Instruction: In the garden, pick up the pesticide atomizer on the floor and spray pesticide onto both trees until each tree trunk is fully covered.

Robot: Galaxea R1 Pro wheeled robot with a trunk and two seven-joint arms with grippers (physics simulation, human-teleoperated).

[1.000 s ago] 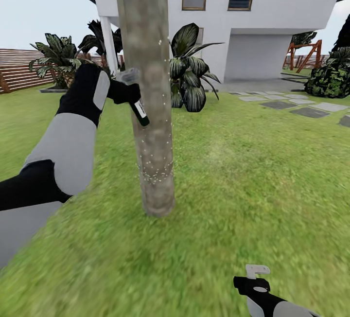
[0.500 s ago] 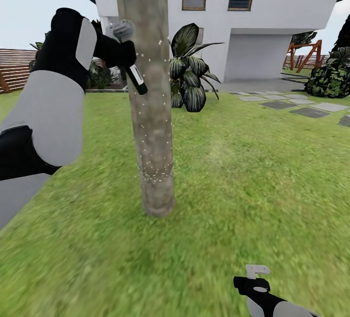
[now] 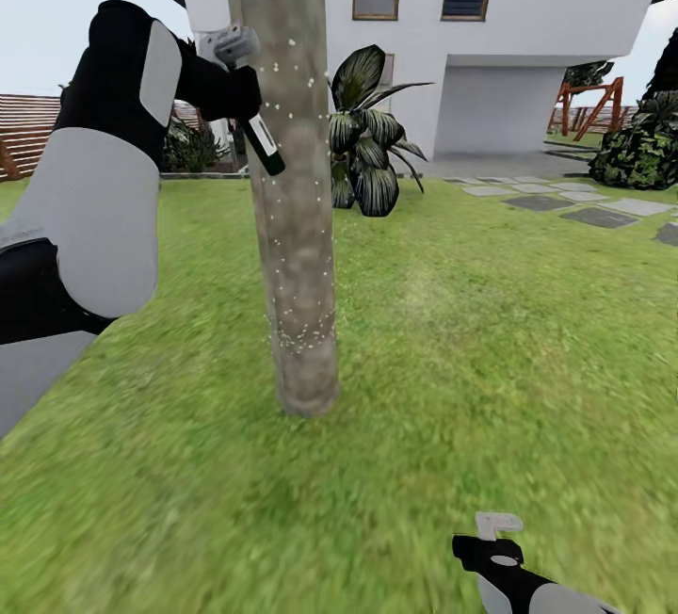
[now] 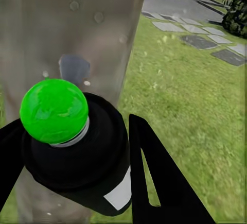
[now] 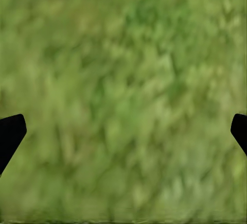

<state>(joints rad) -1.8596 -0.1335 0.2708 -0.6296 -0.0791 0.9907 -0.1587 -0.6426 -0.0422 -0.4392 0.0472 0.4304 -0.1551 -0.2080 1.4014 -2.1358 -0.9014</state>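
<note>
Left arm has gone up: a second ago the left gripper (image 3: 229, 77) held the pesticide atomizer (image 3: 259, 141) at mid-trunk height, now it is well above that, right beside the tree trunk (image 3: 294, 218). Claw clamped on the bottle's upper part; in the left wrist view the fingers (image 4: 154, 177) flank the black bottle body, nozzle end facing the bark. White specks of pesticide (image 3: 301, 336) are thick in a band low on the trunk and now scatter further up, several fresh ones near the nozzle. Reading: spraying is working upward on this tree; upper trunk thinly speckled, so coverage looks unfinished. Right gripper (image 3: 497, 539) hangs low over the grass (image 3: 490, 331), claw spread wide, holding nothing.
</note>
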